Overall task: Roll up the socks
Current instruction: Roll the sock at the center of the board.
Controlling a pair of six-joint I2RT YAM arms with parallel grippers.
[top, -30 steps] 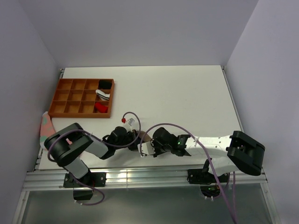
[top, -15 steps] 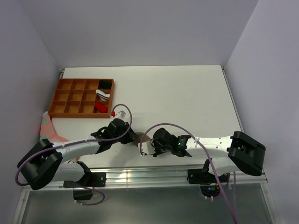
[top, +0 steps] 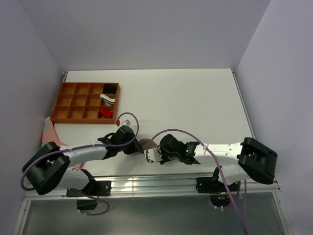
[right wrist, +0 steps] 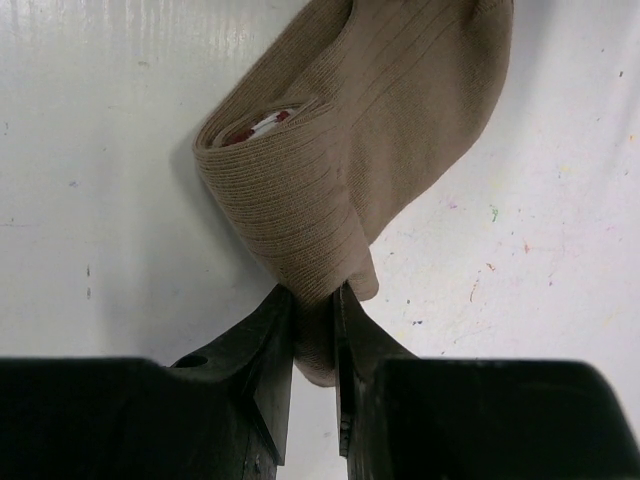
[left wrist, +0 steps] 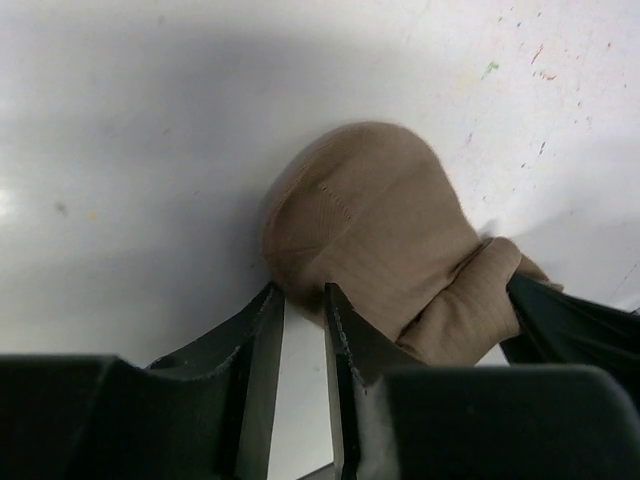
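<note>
A tan-brown sock [top: 145, 144] lies near the table's front, between my two grippers, partly rolled. The right wrist view shows the roll [right wrist: 340, 150] with the maroon-and-white cuff [right wrist: 262, 125] tucked inside. My right gripper [right wrist: 313, 297] is shut on a fold of the roll's near end; from above it [top: 151, 154] sits just right of the sock. My left gripper [left wrist: 304, 297] stands open a little, bare table showing between its fingers, its tips against the rounded toe end [left wrist: 370, 230]. From above it [top: 135, 147] lies at the sock's left.
An orange-brown compartment tray [top: 68, 105] stands at the back left, holding a black bundle [top: 110, 88], a white-and-black one [top: 108, 99] and a red one [top: 105, 113]. A pink-and-green sock [top: 49, 132] hangs at the table's left edge. Purple cables loop over both arms.
My left gripper has gone from shut to slightly open, and its arm has stretched out low to the left. The right gripper has kept its hold and place.
</note>
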